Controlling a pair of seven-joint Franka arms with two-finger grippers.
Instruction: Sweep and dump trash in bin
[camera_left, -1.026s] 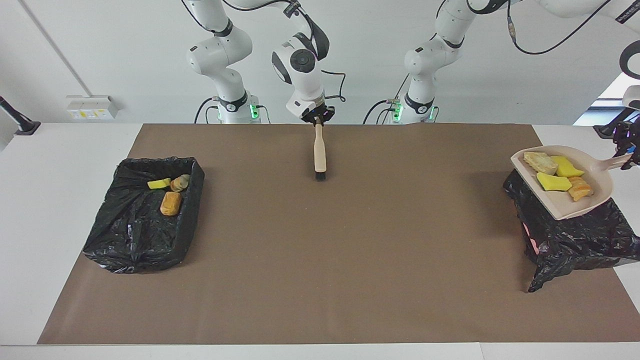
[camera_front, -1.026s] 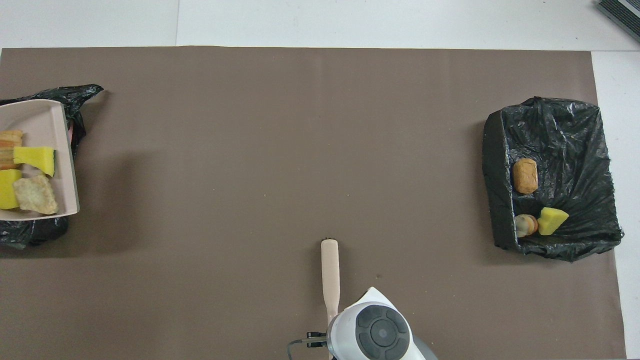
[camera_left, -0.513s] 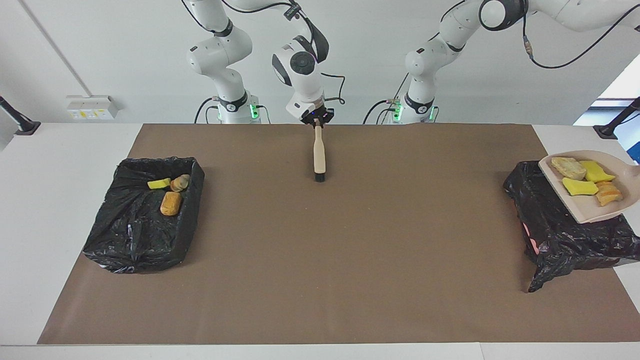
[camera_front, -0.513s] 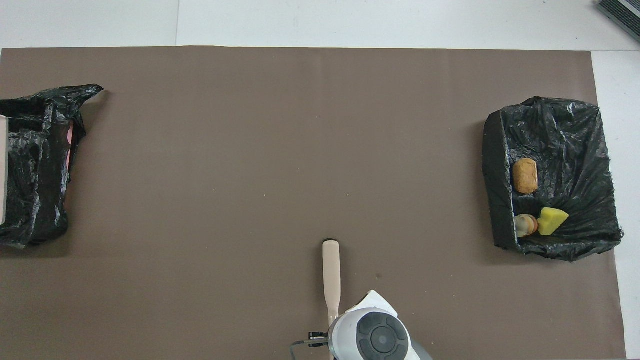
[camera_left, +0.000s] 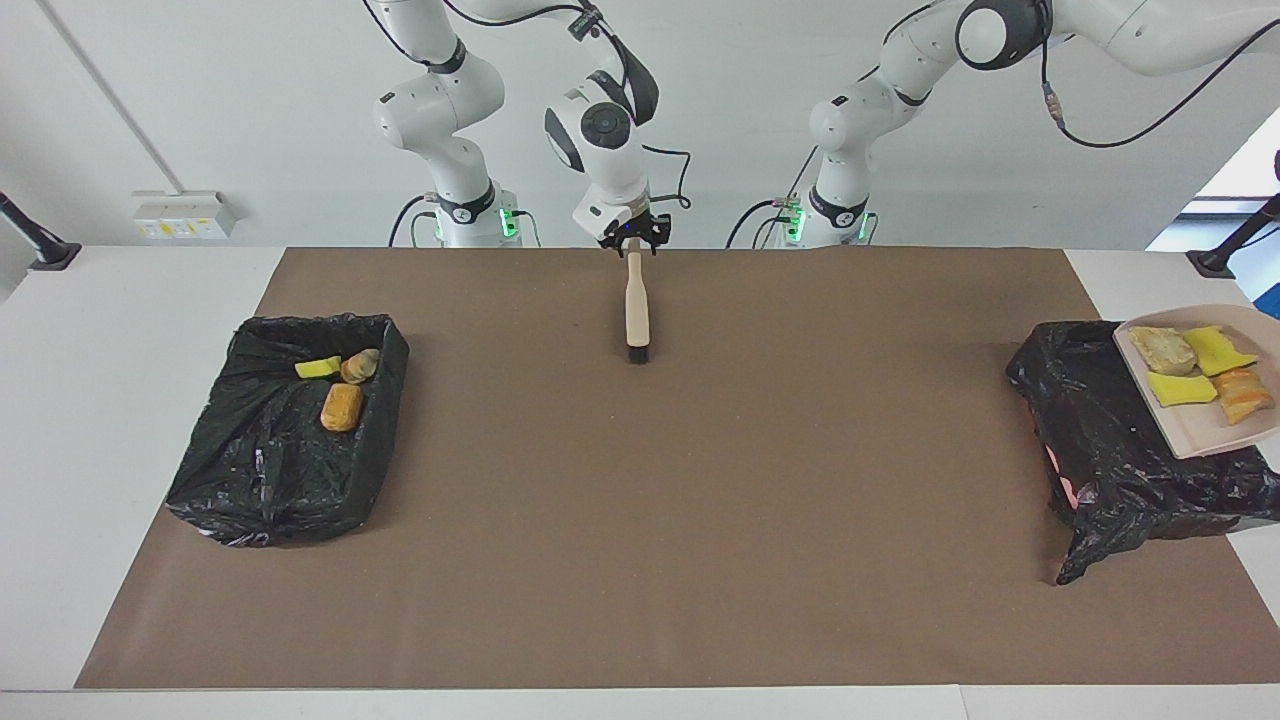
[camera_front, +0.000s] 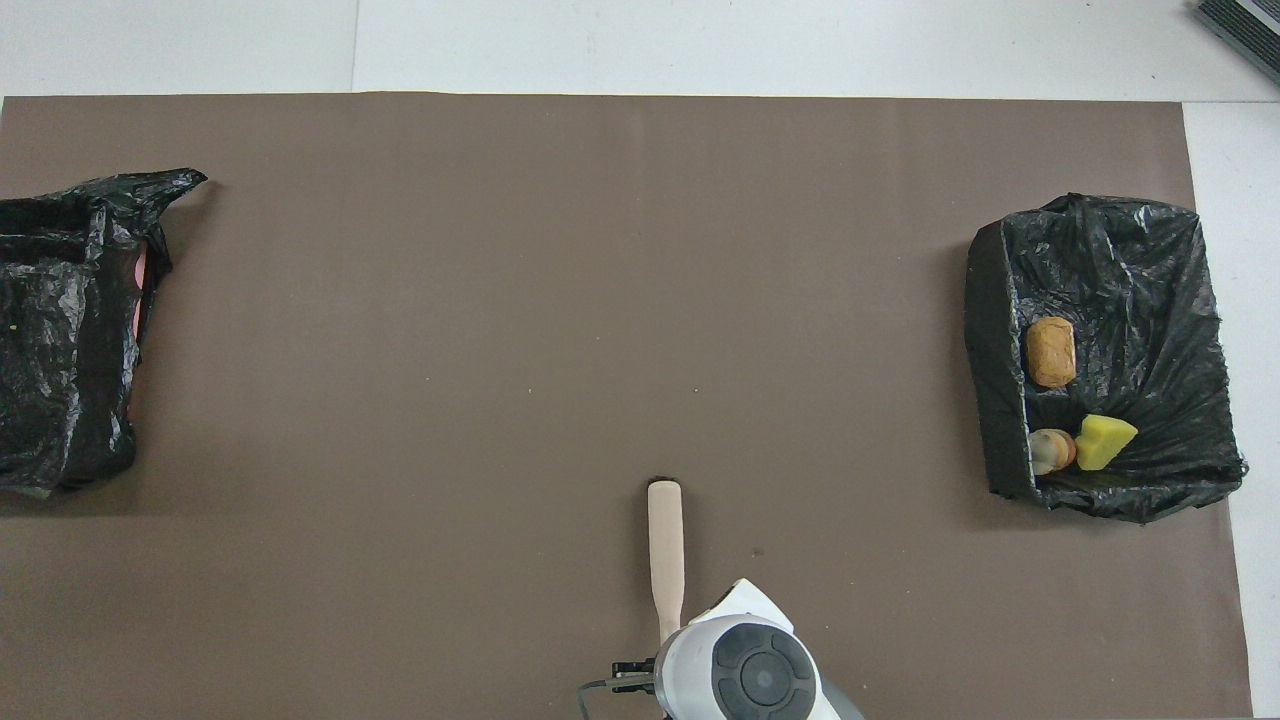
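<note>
The loaded dustpan (camera_left: 1200, 425) has moved outward over the bin (camera_left: 1100, 440) — right end effector (camera_left: 634, 240) opened.

Bright, even light; soft shadows; sharp focus; window glare at edge

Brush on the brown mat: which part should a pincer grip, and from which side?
Grip the slim handle end, the one nearest the robots, coming down from above. The brush lies flat, pointing away from the robots, bristles at its farther end. Its handle narrows toward the robots, so that neck probably suits a pincer best. The right pincer is at that end.
</note>
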